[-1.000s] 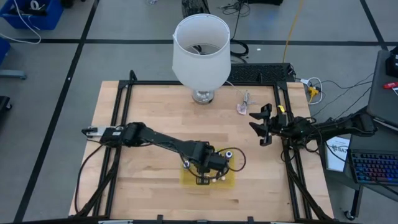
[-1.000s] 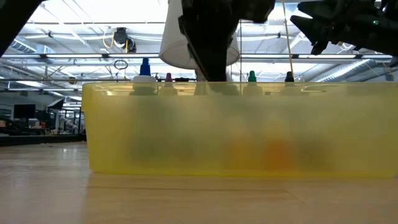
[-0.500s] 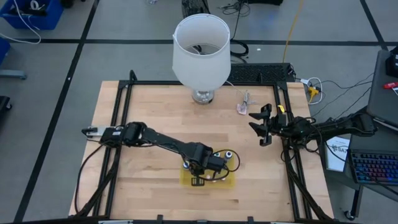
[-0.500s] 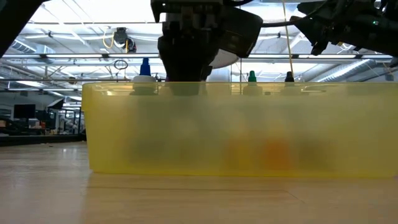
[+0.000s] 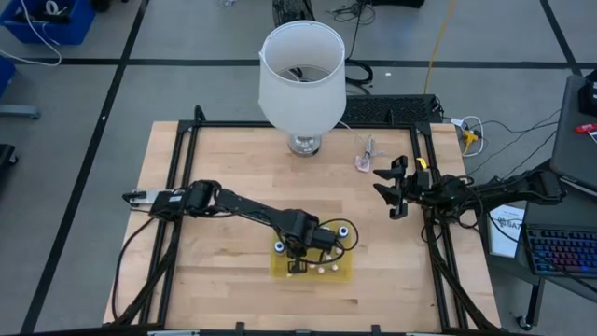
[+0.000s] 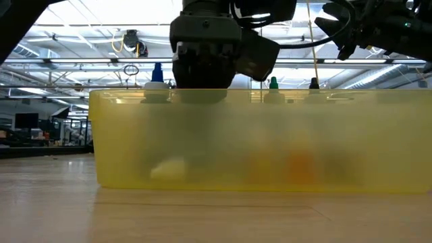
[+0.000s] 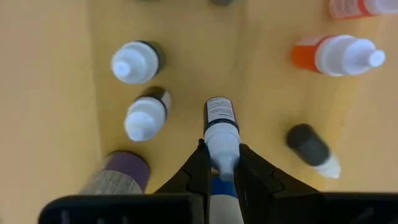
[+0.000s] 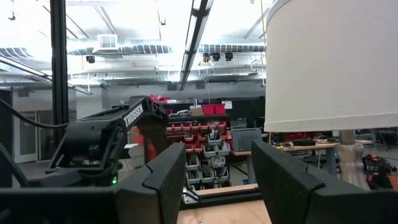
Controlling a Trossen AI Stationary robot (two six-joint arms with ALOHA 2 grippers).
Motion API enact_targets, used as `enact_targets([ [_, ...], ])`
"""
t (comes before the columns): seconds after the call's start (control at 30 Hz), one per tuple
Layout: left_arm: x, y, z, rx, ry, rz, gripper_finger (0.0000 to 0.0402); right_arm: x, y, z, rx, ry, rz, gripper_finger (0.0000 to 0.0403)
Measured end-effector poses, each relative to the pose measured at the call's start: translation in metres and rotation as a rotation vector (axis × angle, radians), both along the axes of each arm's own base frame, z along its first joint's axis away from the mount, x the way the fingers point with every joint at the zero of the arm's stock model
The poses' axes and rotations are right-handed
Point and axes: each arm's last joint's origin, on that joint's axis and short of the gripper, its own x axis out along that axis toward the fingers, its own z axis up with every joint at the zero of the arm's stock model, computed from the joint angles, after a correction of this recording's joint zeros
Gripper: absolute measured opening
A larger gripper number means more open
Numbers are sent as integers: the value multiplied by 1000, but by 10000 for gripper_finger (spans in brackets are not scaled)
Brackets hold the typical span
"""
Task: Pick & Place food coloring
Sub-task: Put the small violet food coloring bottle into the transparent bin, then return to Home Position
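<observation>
Several small bottles stand in a yellow tray on the worktop.
High view: left gripper reaches into the tray; right gripper waits open by the right edge (beside a lamp). Left wrist view: fingers pinch one food coloring bottle by its pale cap; others stand or lie around it.

Probably a workshop or lab, exposed ceiling ducts, parts-bin shelves
</observation>
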Motion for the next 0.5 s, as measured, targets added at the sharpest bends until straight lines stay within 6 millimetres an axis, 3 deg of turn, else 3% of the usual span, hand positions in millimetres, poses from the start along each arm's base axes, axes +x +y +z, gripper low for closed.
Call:
enact_targets([
  [0.5, 3, -2, 3, -41, -21, 2, 134, 0, 0, -1, 0, 8, 0, 173],
])
